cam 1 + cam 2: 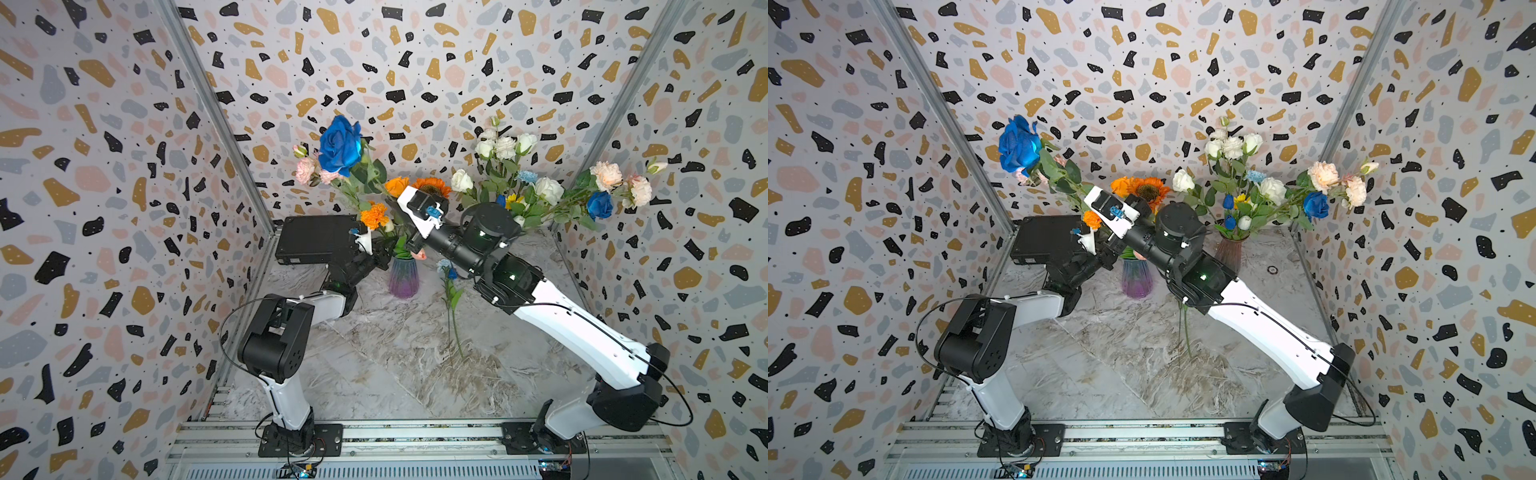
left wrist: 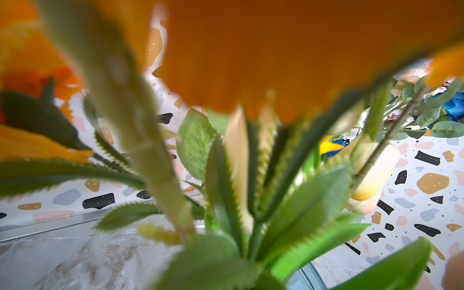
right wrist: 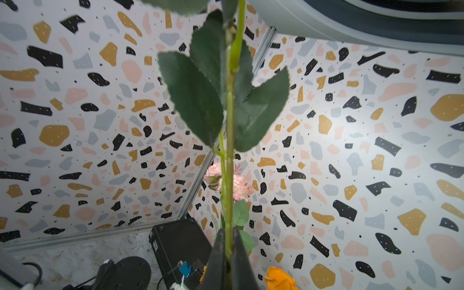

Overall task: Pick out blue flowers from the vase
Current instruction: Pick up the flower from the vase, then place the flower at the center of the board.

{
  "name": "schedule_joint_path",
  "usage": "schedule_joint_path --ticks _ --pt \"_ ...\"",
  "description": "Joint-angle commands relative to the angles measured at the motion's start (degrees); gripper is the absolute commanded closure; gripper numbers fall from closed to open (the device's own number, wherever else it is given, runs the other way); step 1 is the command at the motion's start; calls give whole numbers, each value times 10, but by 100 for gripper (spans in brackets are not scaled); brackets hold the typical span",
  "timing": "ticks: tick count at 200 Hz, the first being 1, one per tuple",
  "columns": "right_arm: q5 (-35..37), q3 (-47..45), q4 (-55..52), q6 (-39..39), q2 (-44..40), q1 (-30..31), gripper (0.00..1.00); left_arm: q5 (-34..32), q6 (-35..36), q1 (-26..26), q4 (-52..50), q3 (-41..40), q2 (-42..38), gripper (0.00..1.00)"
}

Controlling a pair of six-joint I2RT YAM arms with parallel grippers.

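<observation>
My right gripper [image 3: 228, 229] is shut on the green stem [image 3: 229, 113] of a deep blue rose [image 1: 340, 145], which is raised high above the purple glass vase [image 1: 402, 276]. My left gripper [image 1: 398, 254] sits at that vase's mouth among the stems; leaves and an orange bloom [image 2: 251, 62] hide its fingers in the left wrist view. A pale blue flower with a dark blue bud [image 1: 449, 270] lies on the marble table. A second vase [image 1: 1229, 249] at the back right holds another blue rose [image 1: 1315, 205], blue buds [image 1: 1227, 201] and a sky-blue carnation [image 1: 1255, 176].
A black box [image 1: 318, 239] stands at the back left, beside the purple vase. Orange sunflowers [image 1: 432, 185], white roses [image 1: 548, 190] and peach carnations [image 1: 606, 174] crowd the back. Patterned walls close in on three sides.
</observation>
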Motion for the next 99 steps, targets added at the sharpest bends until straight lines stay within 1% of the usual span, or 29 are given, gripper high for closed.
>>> schedule_joint_path --ticks 1,28,48,72,99 --pt "-11 -15 17 6 -43 17 100 13 8 0 -16 10 -3 77" --pt "-7 -23 2 8 -77 30 100 12 13 2 -22 10 -7 74" --pt "-2 -39 -14 22 -110 36 100 13 15 5 -26 9 -12 68" --pt "-3 -79 4 42 -155 38 100 11 21 6 -33 6 -15 62" --pt "2 -66 -34 64 -171 39 100 10 24 6 -38 -1 -23 54"
